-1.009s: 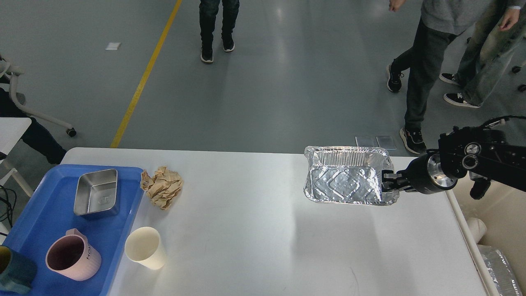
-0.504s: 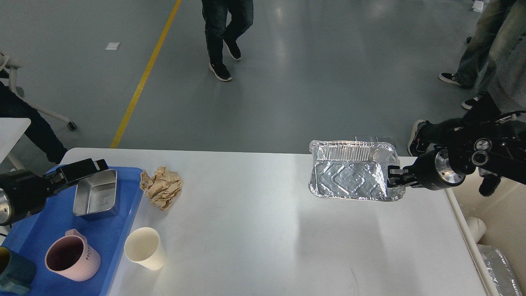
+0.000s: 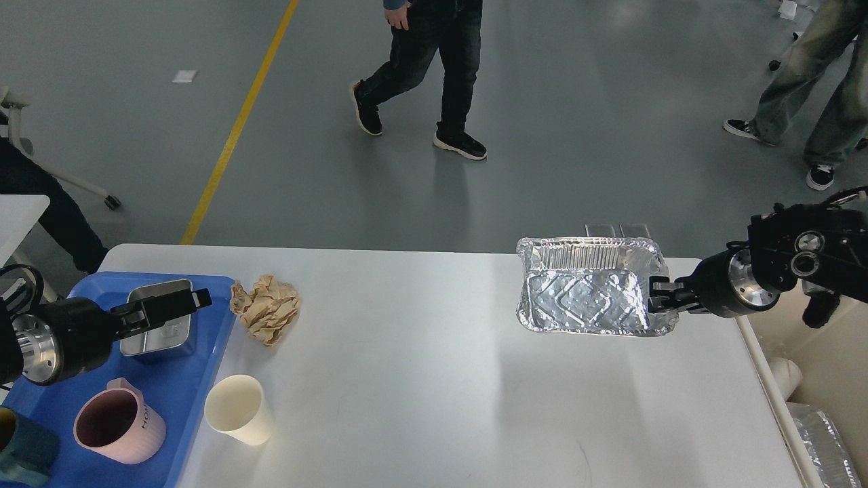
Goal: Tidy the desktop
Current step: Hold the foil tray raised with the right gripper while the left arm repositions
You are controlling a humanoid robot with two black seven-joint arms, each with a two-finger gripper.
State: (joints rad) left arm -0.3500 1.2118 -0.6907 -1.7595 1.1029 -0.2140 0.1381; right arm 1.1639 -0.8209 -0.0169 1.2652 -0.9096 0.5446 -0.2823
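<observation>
right gripper [image 3: 656, 297] clamped on the right rim of the foil tray [image 3: 588, 287], held near the far right corner of the desktop [image 3: 434, 379]. best kept level, carried off over the right edge. left gripper [image 3: 178, 305]: closure cannot be told.

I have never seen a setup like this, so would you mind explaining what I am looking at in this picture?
This single picture comes from a camera in a humanoid robot's head, looking down at the desktop it is tidying. The two black arms are its own. The right tool is clamped on the rim of a foil tray, holding it near the table's right edge. The left tool reaches over a blue tray holding a steel box and a pink mug. A crumpled paper ball and a paper cup sit loose on the table. People walk behind.
</observation>
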